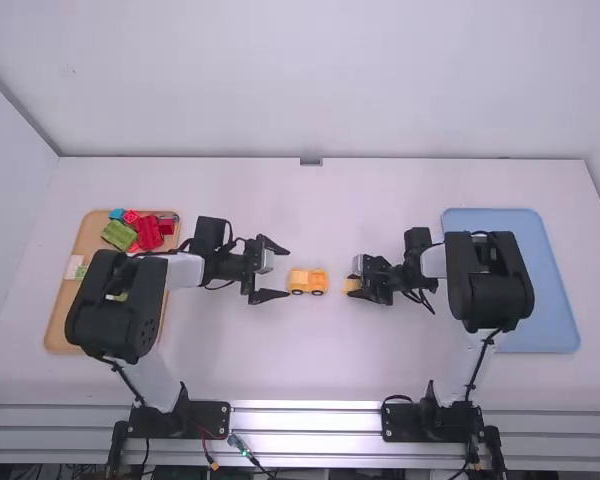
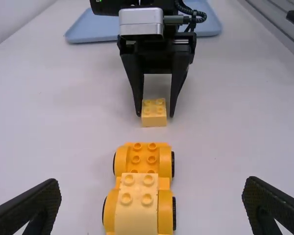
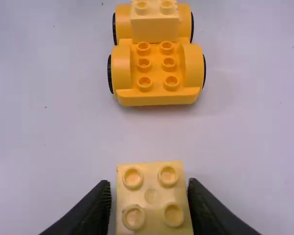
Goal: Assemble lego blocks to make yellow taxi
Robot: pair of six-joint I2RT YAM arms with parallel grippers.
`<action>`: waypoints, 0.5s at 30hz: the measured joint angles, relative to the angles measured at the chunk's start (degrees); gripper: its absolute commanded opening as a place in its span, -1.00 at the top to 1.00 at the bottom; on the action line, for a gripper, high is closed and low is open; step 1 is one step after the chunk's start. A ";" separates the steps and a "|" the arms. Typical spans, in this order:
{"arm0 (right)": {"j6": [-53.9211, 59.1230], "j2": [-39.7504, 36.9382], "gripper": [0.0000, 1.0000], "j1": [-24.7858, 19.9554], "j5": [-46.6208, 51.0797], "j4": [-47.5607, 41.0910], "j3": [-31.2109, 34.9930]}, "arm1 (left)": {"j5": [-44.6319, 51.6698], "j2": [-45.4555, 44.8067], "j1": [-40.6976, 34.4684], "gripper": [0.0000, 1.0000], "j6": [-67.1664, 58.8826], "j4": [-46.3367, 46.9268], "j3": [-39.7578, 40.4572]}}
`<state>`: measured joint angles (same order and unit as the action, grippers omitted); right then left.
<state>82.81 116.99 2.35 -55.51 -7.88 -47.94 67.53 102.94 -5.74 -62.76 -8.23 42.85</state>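
Fingers [image 3: 95, 208] of the right hand [image 1: 356, 281] straddle a small pale-yellow four-stud block [image 3: 151, 196], spread barely past its width, a sliver of gap at one side. Left hand [image 1: 286, 273] has its fingers wide apart, just left of the yellow car base [image 1: 308, 282]. That base stands upright on dark-rimmed wheels, between the hands, a pale block [image 2: 136, 210] seated on its left part, six bare studs on its right. White desk [image 1: 310, 350] stretches near and far of it, to the brown tray [image 1: 62, 335] left and blue tray [image 1: 560, 300] right.
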 measured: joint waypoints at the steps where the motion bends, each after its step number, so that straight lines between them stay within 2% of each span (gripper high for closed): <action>1: -0.07 0.00 0.39 -0.02 0.02 0.00 0.00 | 0.00 0.02 0.00 -0.98 0.04 -0.02 0.00; 5: -0.35 0.00 0.53 -0.50 -0.02 0.02 0.00 | -0.04 0.02 -0.02 -0.98 0.04 0.39 0.00; 11: -1.62 0.00 0.49 -0.48 -0.48 -0.13 -0.04 | -4.31 0.07 -1.53 -0.98 0.04 0.83 0.00; 15: -3.02 0.00 0.49 -0.48 -1.88 -4.39 -2.03 | -7.93 2.67 -4.31 -0.98 0.02 -2.62 0.00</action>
<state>79.79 116.99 1.87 -57.39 -12.27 -49.98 59.59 105.60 -10.04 -62.74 -10.85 42.85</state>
